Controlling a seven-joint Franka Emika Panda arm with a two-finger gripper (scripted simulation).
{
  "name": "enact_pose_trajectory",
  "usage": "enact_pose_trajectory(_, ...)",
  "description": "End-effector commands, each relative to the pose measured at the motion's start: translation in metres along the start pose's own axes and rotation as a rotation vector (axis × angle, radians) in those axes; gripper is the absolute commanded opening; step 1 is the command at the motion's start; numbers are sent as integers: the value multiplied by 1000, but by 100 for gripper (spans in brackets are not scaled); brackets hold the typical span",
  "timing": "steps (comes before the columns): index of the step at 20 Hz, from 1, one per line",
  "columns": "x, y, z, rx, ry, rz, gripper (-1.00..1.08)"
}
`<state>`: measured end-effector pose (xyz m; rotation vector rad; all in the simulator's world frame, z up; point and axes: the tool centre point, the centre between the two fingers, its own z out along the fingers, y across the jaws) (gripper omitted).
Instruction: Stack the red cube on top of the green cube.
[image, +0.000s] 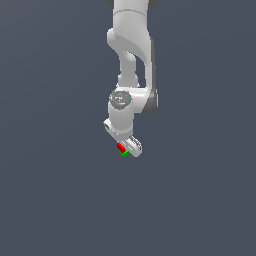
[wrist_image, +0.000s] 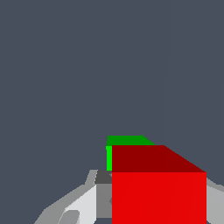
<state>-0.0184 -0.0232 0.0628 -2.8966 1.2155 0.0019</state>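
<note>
The red cube (wrist_image: 159, 192) sits between the two fingers of my gripper (wrist_image: 158, 186), and the jaws press on its two sides. A grey finger (wrist_image: 103, 194) shows on one side and the other finger (wrist_image: 215, 199) on the opposite side. The green cube (wrist_image: 125, 140) shows only as a strip just past and under the red cube, which hides most of it. In the exterior view the gripper (image: 124, 149) points down, with the red cube (image: 120, 147) right above the green cube (image: 124, 154). I cannot tell whether the two cubes touch.
The white arm (image: 131, 60) reaches down from the top of the exterior view. A plain dark grey floor (image: 60, 190) lies all around the cubes.
</note>
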Motion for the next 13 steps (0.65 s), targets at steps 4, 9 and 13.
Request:
enact_pose_trajectory(4,-1,-4,1,1,1,2,100)
enact_pose_trajectory(9,-1,-4,1,1,1,2,100)
enact_pose_trajectory(13,-1,-4,1,1,1,2,100)
